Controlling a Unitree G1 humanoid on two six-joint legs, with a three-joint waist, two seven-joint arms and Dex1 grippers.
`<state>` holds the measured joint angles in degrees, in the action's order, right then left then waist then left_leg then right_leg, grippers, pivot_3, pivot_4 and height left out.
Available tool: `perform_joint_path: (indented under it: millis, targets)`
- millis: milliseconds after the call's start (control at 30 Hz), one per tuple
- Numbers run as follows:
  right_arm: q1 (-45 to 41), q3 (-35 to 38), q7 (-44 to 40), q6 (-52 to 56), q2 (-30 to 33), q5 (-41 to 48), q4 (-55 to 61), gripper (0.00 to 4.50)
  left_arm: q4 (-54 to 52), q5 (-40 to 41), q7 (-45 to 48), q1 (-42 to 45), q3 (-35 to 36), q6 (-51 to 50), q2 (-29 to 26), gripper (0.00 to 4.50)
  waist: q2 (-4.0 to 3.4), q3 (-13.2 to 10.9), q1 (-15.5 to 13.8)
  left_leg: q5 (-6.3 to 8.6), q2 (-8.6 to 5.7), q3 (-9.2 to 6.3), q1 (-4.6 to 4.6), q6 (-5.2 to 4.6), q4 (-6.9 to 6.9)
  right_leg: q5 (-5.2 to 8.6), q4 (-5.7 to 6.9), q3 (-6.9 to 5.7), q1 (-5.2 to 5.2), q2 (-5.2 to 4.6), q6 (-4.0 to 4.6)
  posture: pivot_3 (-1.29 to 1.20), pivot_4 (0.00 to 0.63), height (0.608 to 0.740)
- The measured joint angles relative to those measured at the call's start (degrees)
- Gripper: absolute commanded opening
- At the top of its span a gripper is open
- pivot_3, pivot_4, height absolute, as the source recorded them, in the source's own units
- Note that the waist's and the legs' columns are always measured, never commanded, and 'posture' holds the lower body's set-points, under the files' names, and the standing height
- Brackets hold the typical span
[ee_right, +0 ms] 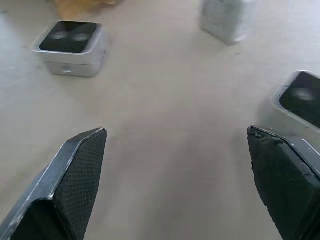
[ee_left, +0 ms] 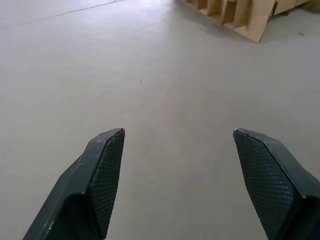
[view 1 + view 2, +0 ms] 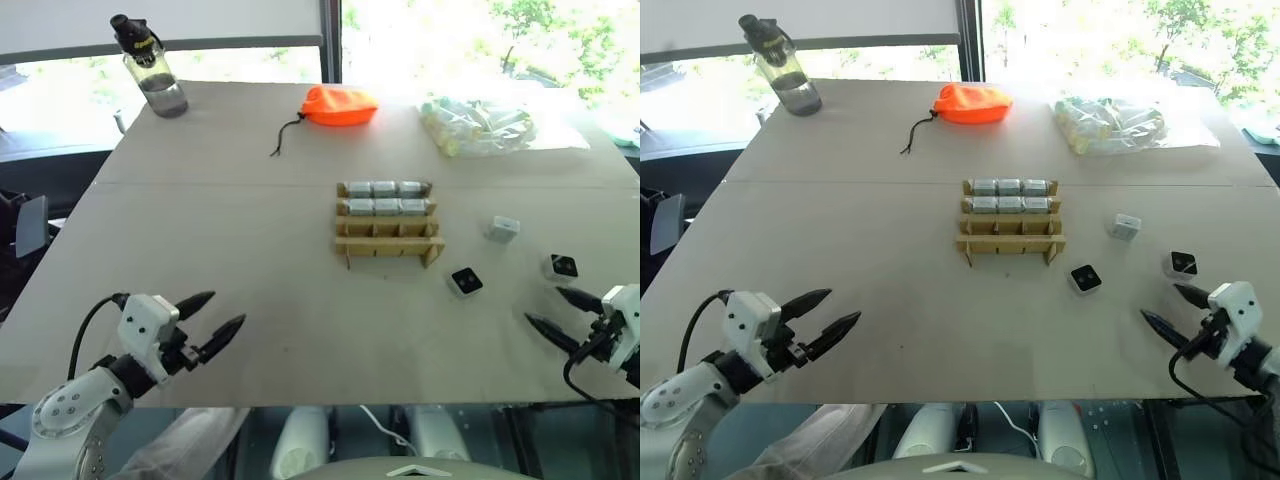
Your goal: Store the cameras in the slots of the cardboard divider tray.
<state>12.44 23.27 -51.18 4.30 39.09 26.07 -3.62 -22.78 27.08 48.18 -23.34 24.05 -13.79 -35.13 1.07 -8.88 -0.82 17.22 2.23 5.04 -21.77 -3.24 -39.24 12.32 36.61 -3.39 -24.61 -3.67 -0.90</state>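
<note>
Right hand (image 3: 563,310), fingers spread and empty, hovers over the surface (image 3: 250,270); one camera (image 3: 563,266) lies just beside it at 12 o'clock, another (image 3: 466,281) at 10 o'clock. Left hand (image 3: 219,320), also spread, sits well apart from the cardboard divider tray (image 3: 388,232) at 2 o'clock.
</note>
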Motion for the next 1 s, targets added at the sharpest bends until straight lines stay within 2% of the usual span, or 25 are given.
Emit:
perform_joint_path:
  millis: [200,267,433,767,867,967,1000]
  targets:
    - [-2.9,0.6,8.8,4.5,-1.1,-1.1,-0.5,4.46,-5.6,9.2,7.6,3.1,-0.7,-6.3,-6.9,3.59,-0.05,0.0,0.0,-0.01,0.01,-0.05,-0.02,0.02,0.01,-0.01,0.02,0.00,-0.01,0.02,0.01,0.00,0.150,0.740]
    - [-4.3,1.3,13.0,7.1,-3.4,-0.8,0.4,4.46,-6.9,11.4,11.7,4.2,-1.4,-7.7,-11.0,3.59,-0.12,0.0,0.1,-0.02,0.01,0.00,-0.01,0.04,0.02,-0.01,0.04,0.03,-0.02,0.05,0.01,0.00,0.150,0.740]
    - [-7.9,1.7,20.7,10.4,-7.5,-0.7,0.6,4.46,-8.0,15.1,16.2,9.1,-1.5,-9.6,-15.3,3.59,-0.18,0.0,0.1,-0.03,-0.01,0.05,0.02,0.06,0.01,0.00,0.06,0.06,-0.02,0.06,-0.01,0.00,0.150,0.740]
    - [-9.1,1.4,21.8,8.8,-8.1,-3.0,-0.5,4.46,-8.2,18.1,18.1,14.2,-1.5,-11.7,-17.3,3.59,-0.21,0.0,0.2,-0.17,-0.02,0.13,0.01,0.30,0.02,-0.01,0.03,0.14,-0.02,0.09,-0.04,0.00,0.150,0.740]
    - [-9.2,1.4,21.7,8.8,-8.1,-3.1,-0.8,3.57,-8.2,18.1,18.2,14.2,-1.5,-11.7,-17.2,3.59,-0.21,0.0,0.2,-0.17,-0.02,0.13,0.02,0.30,0.01,0.00,0.04,0.14,-0.02,0.09,-0.05,0.00,0.150,0.740]
    - [-9.3,1.4,21.4,8.9,-8.1,-3.1,-0.8,2.09,-8.2,18.1,18.0,14.1,-1.6,-11.8,-16.9,3.59,-0.21,0.0,0.2,-0.17,-0.02,0.12,0.02,0.30,0.01,0.00,0.05,0.14,-0.02,0.09,-0.05,0.00,0.150,0.740]
    - [-9.4,1.3,21.3,9.1,-8.1,-3.1,-0.7,1.76,-8.3,18.1,17.8,14.1,-1.6,-11.9,-16.7,3.59,-0.21,0.0,0.2,-0.17,-0.02,0.12,0.03,0.30,0.01,0.00,0.05,0.14,-0.01,0.09,-0.05,0.00,0.150,0.740]
